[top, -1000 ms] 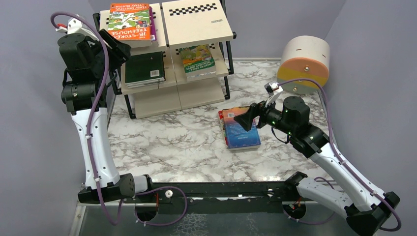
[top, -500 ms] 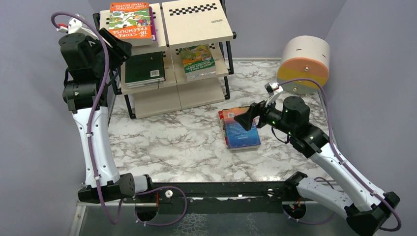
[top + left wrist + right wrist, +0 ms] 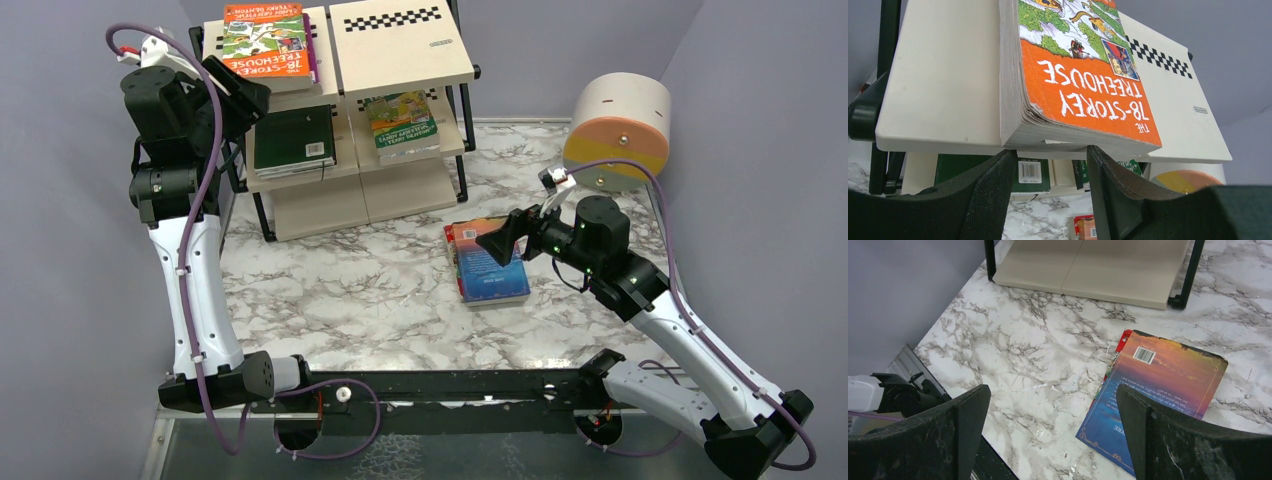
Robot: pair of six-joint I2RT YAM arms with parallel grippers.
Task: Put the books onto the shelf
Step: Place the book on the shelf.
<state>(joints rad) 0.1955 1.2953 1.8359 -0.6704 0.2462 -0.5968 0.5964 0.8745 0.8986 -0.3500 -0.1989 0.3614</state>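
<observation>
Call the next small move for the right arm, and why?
Probably lower the right fingers onto the blue book on the table: they hang wide open above it, empty, and it looks like the top book of those off the shelf.

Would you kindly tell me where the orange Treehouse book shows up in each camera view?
Top external: orange Treehouse book on the shelf's top-left board, upper left.
Left wrist: centre, on the top board, above the left gripper.
Right wrist: not in it.
Shared landmark: the shelf.
</observation>
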